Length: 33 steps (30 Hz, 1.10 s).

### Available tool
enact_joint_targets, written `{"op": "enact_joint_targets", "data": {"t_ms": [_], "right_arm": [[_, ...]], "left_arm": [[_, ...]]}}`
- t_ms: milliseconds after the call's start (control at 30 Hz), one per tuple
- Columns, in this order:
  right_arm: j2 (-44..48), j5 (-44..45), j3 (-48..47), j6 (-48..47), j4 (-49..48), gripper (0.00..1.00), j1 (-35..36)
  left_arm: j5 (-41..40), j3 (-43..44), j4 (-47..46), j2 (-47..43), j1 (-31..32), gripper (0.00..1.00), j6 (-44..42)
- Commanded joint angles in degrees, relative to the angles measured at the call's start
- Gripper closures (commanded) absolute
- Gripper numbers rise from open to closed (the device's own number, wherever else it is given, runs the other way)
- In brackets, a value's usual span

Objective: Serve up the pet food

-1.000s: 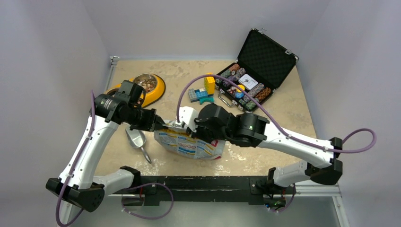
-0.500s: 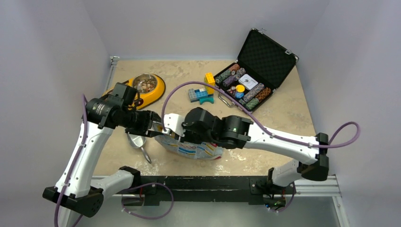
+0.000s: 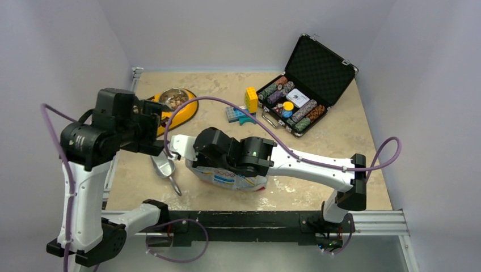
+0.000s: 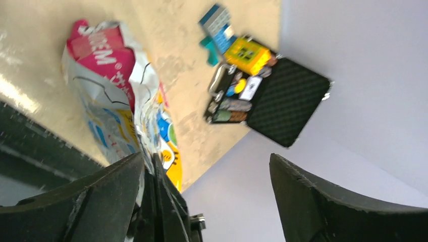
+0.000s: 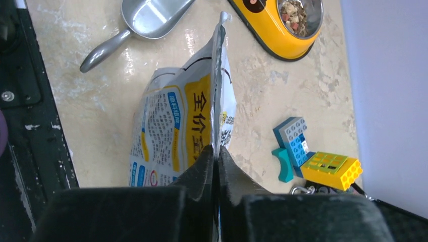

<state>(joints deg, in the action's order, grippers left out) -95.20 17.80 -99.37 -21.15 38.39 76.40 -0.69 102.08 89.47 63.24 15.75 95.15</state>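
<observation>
The pet food bag [image 3: 235, 177], glossy white, yellow and magenta, stands on the table in front of the arms. My right gripper [image 5: 217, 149] is shut on the bag's [image 5: 174, 126] flattened top edge, near its left end [image 3: 187, 158]. Raised to the left of the bag [image 4: 103, 96], my left gripper [image 4: 207, 157] stands wide open and holds nothing; in the top view it [image 3: 154, 133] hangs between bowl and bag. Brown kibble [image 5: 295, 12] fills the steel insert of the yellow bowl [image 3: 184, 113]. A metal scoop [image 3: 164, 167] lies empty left of the bag.
An open black case [image 3: 309, 73] of poker chips sits at the back right. Yellow and blue toy bricks [image 3: 244, 107] lie to the left of it. The black rail [image 3: 244, 218] with the arm bases runs along the near edge. Walls close in on three sides.
My left gripper let go of the bag's edge, opened wide and drew back up and to the left. My right gripper slid left along the top edge and closed on it.
</observation>
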Motion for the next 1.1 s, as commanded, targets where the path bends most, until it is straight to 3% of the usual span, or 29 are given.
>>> {"op": "enact_joint_targets", "data": {"t_ms": [0, 200, 300, 433, 600, 667, 700, 933, 967, 1000, 1033, 1067], "right_arm": [[-2.19, 2.57, -4.8, -1.13, -1.58, 1.0, 0.06], [-4.58, -2.74, -10.24, 2.63, 3.46, 1.0, 0.06], [-5.58, -1.49, -10.89, 1.79, 2.01, 0.72, 0.33], [-8.58, -0.4, -14.28, 1.2, 1.61, 0.65, 0.33], [-14.55, 2.63, -21.01, 1.14, 2.09, 0.74, 0.33], [-16.61, 4.02, -23.37, 1.06, 2.36, 0.97, 0.33], [-17.24, 4.24, -24.02, 0.73, 2.79, 1.0, 0.33], [-17.97, -1.65, -28.65, 3.31, 6.26, 1.0, 0.06], [-17.15, -2.5, -28.25, 3.65, 6.6, 0.9, 0.06], [-15.91, -3.28, -27.32, 4.26, 6.63, 0.58, 0.06], [-14.19, -4.19, -26.17, 5.13, 6.5, 0.32, 0.06], [-12.5, -4.6, -25.03, 5.53, 6.32, 0.21, 0.06]], "left_arm": [[-12.08, 5.65, 13.1, -1.91, -0.37, 0.0, -4.38], [-20.32, 10.29, 13.1, -3.12, -0.37, 0.0, -10.37], [-23.26, 12.49, 13.1, -3.09, -0.37, 0.0, -13.86], [-25.25, 14.31, 13.1, -3.61, -0.37, 0.0, -17.95], [-26.24, 16.04, 13.1, -3.92, -0.37, 0.0, -21.74], [-26.5, 16.13, 13.09, -4.0, -0.37, 0.0, -22.98], [-26.47, 16.13, 13.12, -4.0, -0.37, 0.0, -23.53], [-25.8, 16.3, 13.1, -3.13, -0.37, 0.0, -24.81], [-25.51, 16.38, 13.1, -2.94, -0.37, 0.0, -24.71], [-25.27, 16.45, 13.1, -2.71, -0.37, 0.0, -24.57], [-24.97, 16.48, 13.1, -2.57, -0.37, 0.0, -24.46], [-24.73, 16.48, 13.1, -2.37, -0.37, 0.0, -24.33]]}}
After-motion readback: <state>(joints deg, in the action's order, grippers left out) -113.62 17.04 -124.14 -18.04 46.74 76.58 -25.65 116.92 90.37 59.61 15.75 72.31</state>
